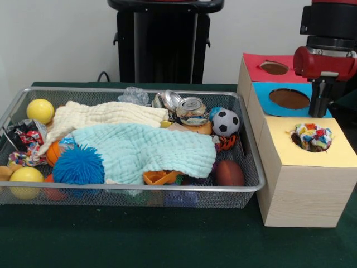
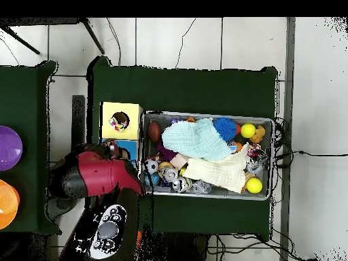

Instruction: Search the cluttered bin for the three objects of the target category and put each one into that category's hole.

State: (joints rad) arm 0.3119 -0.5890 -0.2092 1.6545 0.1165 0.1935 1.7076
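Observation:
The wire mesh bin point(image 1: 139, 188) sits at the left, filled with clutter; it also shows in the overhead view point(image 2: 204, 113). One knotted cloth toy point(image 1: 312, 137) in mixed colours rests in the round hole of the yellow-topped wooden box point(image 1: 312, 162), and shows from overhead point(image 2: 119, 124). Another knotted multicoloured toy point(image 1: 23, 158) lies at the bin's left end beside a yellow ball. My gripper point(image 1: 322, 109) hangs over the blue-topped box point(image 1: 287, 99), just behind the yellow box's hole, holding nothing that I can see. In the overhead view the red arm point(image 2: 102, 173) hides it.
In the bin lie a mint cloth point(image 1: 150, 148), a cream cloth point(image 1: 100, 115), a blue spiky ball point(image 1: 78, 166), yellow balls point(image 1: 40, 110), a small soccer ball point(image 1: 226, 123), cans point(image 1: 191, 110) and a brown football point(image 1: 230, 173). A red-topped box point(image 1: 268, 68) stands behind the blue one.

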